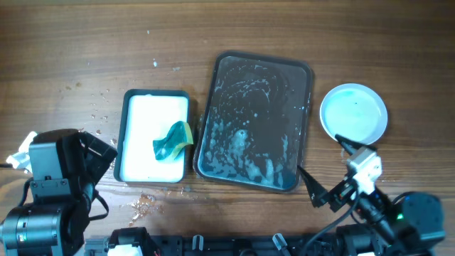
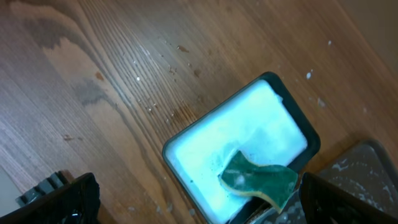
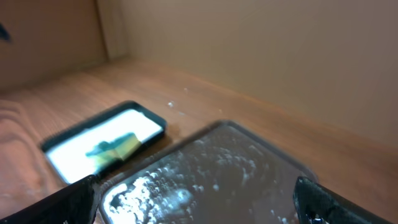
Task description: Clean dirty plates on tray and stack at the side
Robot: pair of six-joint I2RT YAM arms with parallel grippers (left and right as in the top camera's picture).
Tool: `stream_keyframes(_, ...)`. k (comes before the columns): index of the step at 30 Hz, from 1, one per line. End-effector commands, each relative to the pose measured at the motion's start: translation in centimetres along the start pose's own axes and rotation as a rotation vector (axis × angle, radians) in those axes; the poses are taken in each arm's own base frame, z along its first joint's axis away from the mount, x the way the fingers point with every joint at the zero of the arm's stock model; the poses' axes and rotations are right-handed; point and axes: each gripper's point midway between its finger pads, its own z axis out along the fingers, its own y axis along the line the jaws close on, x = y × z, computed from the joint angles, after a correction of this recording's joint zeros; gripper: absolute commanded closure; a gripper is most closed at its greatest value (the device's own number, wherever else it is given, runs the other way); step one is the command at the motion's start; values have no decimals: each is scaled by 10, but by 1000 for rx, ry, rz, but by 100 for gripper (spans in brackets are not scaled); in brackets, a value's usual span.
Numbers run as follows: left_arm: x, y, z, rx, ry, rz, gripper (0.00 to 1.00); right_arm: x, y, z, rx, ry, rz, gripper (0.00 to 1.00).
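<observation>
A light blue plate lies alone on the table, right of the dark tray. The tray holds soapy water and suds and no plate; it also shows in the right wrist view. A green and yellow sponge lies in a small black tub of white liquid left of the tray. My left gripper is open and empty, left of the tub; the left wrist view shows the sponge between its fingers' line of sight. My right gripper is open and empty, at the tray's near right corner, below the plate.
Water drops and suds speckle the wood around the tub and near the front edge. A corner of the dark tray sits close against the tub's right side. The tub and sponge show blurred in the right wrist view.
</observation>
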Motion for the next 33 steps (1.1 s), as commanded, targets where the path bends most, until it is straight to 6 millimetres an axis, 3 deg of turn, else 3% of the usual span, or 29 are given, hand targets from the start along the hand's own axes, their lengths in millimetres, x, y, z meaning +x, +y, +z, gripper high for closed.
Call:
stream_keyframes(1,-2,1,-2,5,-9,-20,0,43,-8,5,63,-14,-31,0)
stream_keyframes(4,-2,1,-2,5,-9,-20,0,73,-16,23,66,-21,-14,0)
stream_keyframes(8,-2,1,-2,5,-9,-20,0,98,-28,46,82,-87,-55,0)
stream_keyframes(12,-2,1,-2,5,-9,-20,0,82,-32,49,102,-215,-134,0)
stream_keyframes(26,-2,1,-3,8,-12,-19,0,84,-32,50,101,-206,-127,0)
stream_keyframes(30,2,13,-19,48,-48,-31,0,84,-32,50,101,-206,-127,0)
stream_keyframes(33,29,47,-29,27,-33,-21,0,84,-32,50,101,-206,-127,0)
